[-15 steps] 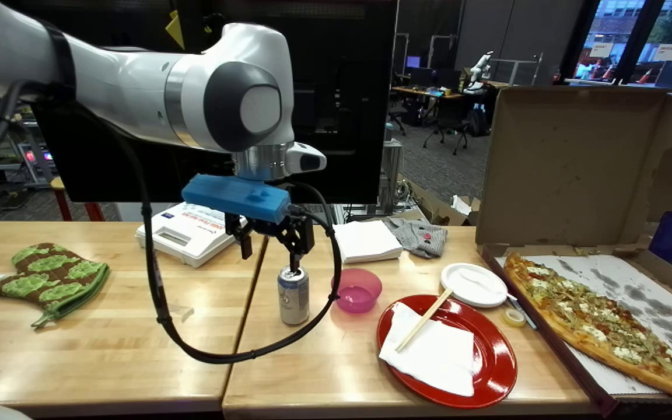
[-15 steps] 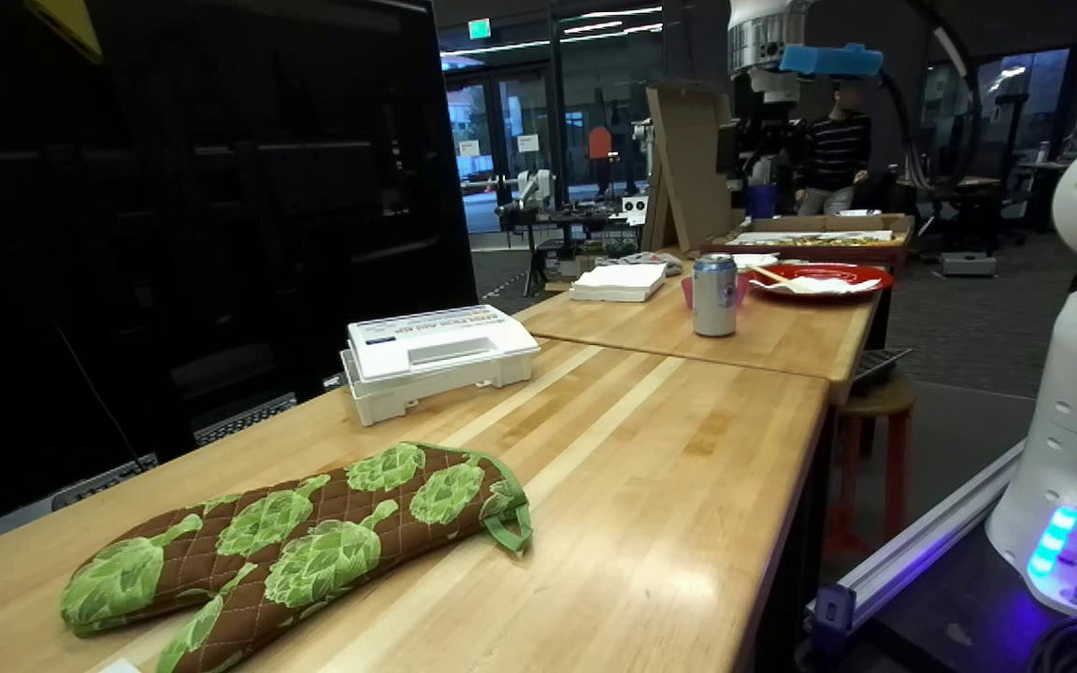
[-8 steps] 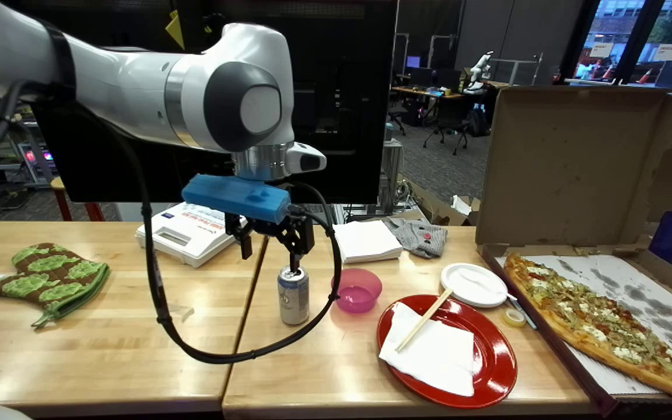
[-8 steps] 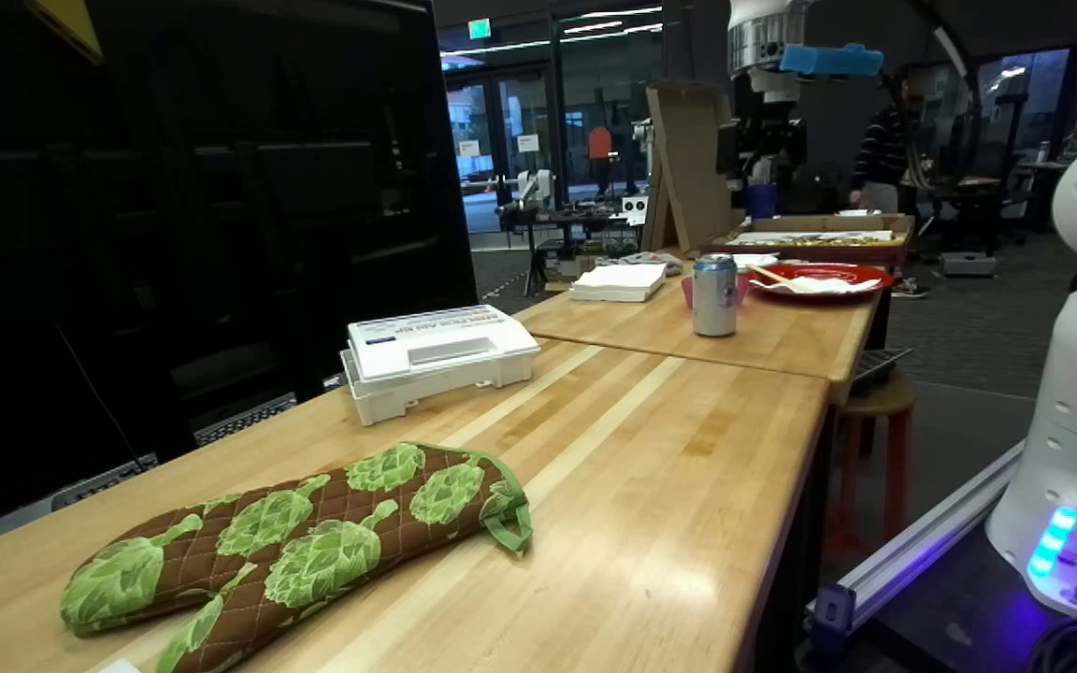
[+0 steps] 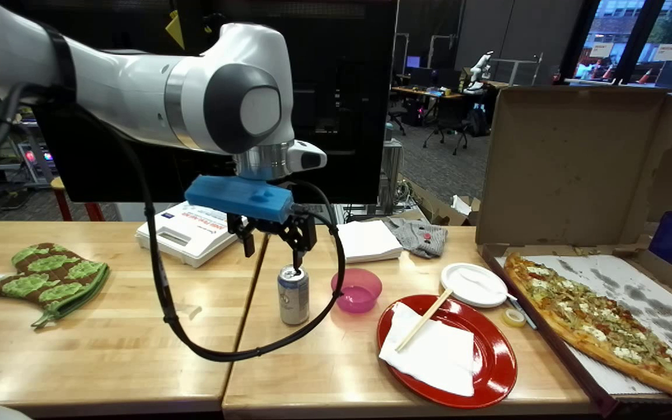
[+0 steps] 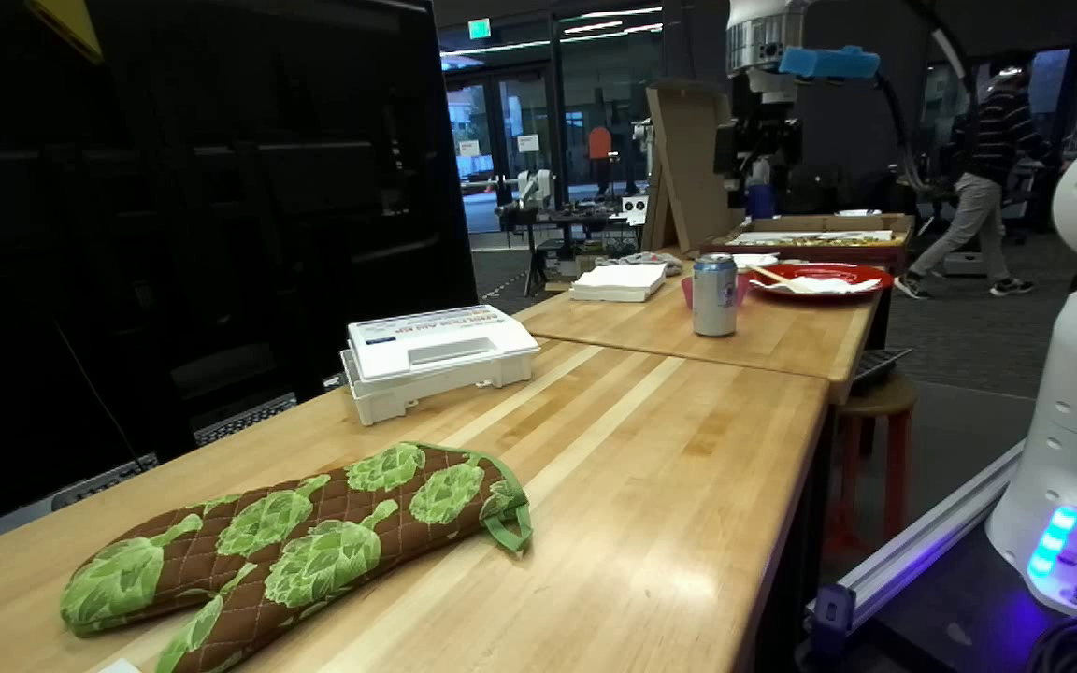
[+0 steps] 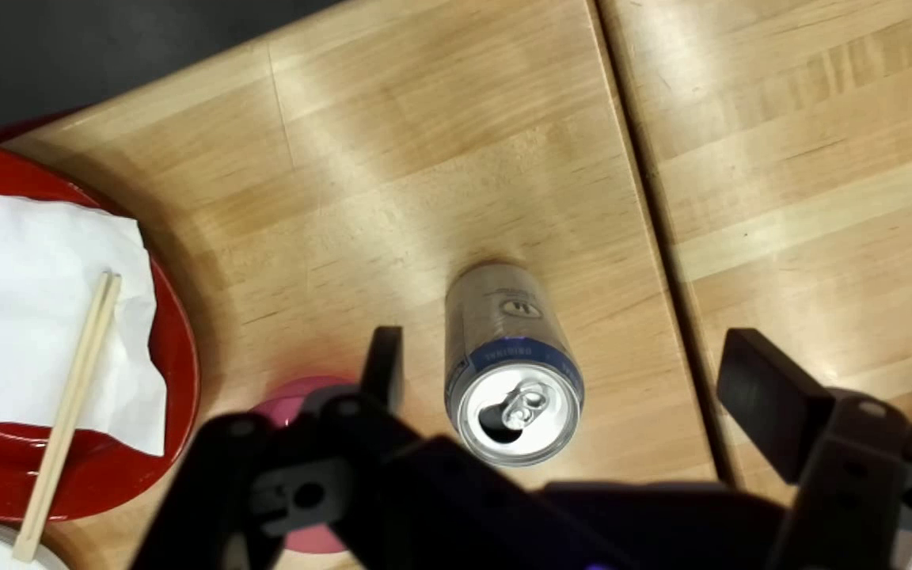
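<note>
Silver-and-blue cylindrical metal can (image 7: 513, 360) reads "ORIGINAL"; my tool (image 7: 564, 368), released and spread wide, hovers above it; white plastic case (image 5: 181, 230) says "First Aid Kit".

In the wrist view, bare desk (image 7: 377, 158) fills the upper middle, room to pass; mid-frame an upright can (image 7: 499, 321) shows between the sides of the spread hand (image 7: 571, 388), gaps either side. The red plate (image 7: 177, 348) blocks the left, the pink bowl (image 7: 283, 405) the lower left. In an exterior view, a cable (image 5: 259, 351) loops mid-frame.
</note>
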Robot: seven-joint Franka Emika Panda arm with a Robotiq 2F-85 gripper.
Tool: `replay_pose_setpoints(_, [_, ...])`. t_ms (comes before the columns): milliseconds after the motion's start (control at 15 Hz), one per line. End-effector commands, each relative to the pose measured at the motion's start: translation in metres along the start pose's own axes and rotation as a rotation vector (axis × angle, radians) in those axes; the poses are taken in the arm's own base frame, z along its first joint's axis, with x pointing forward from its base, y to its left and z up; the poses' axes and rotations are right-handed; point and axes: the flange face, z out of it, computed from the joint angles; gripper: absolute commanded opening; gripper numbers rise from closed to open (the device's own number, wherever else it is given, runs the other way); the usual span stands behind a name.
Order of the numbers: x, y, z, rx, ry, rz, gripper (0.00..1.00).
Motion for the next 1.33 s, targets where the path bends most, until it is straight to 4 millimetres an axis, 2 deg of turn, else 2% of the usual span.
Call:
replay_pose_setpoints(0, [0.0, -0.002, 0.0, -0.015, 0.037, -0.033, 1.0])
replay_pose_setpoints(333, [0.01, -0.002, 0.005, -0.018, 0.083, -0.041, 1.0])
replay_pose_setpoints(467, [0.02, -0.002, 0.01, -0.021, 0.095, -0.038, 1.0])
replay_pose_setpoints(867, [0.056, -0.003, 0.04, -0.054, 0.11, -0.025, 1.0])
replay_pose_setpoints(1267, [0.08, 0.002, 0.061, -0.064, 0.049, -0.008, 1.0])
